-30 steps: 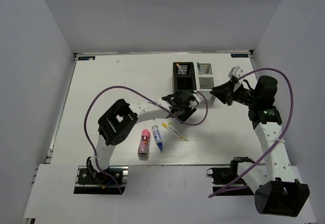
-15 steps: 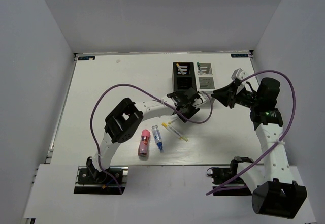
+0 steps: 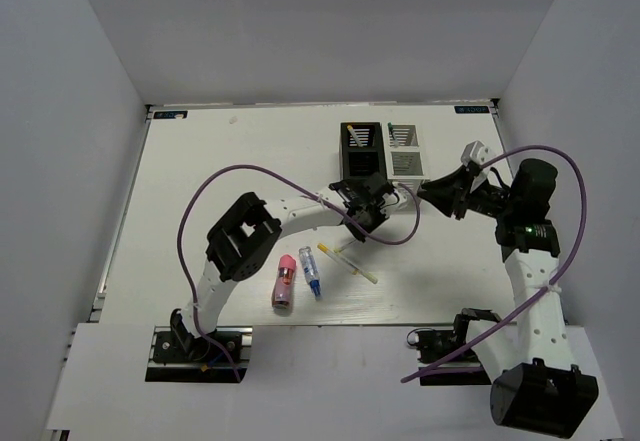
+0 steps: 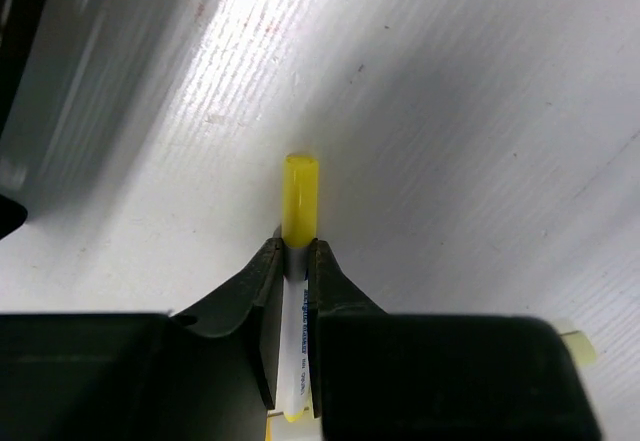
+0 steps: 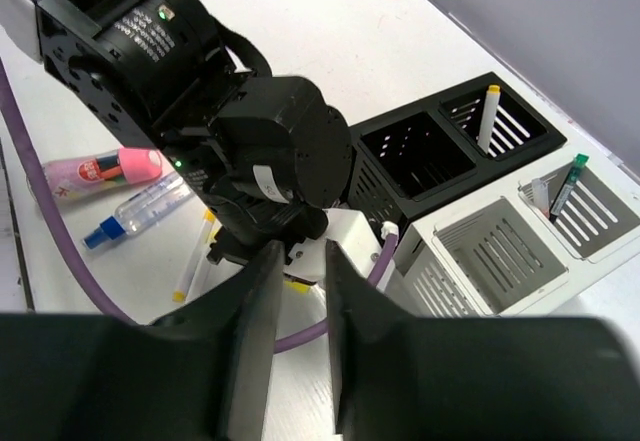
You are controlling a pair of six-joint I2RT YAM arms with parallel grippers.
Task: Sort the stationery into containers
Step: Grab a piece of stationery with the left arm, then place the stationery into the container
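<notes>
**A:** What's in the left jaws?

**B:** They're clamped on a yellow-capped pen. They pinch the white barrel just behind the cap, which pokes out past the tips. The pen sits just at 6 o'clock of the black organiser box. I can't tell whether it's clear of the counter.

**A:** How will it handle?

**B:** Light and stiff, I'd judge. But a thin, smooth, round barrel may swivel or slide in a pinch, so I'd sooner hold it nearer mid-barrel.

**A:** And its looks?

**B:** Slim white barrel with some small print and a glossy yellow end.

**A:** Right jaws?

**B:** Slightly apart with nothing between them, hovering around 4 o'clock of the white organiser box.
</notes>
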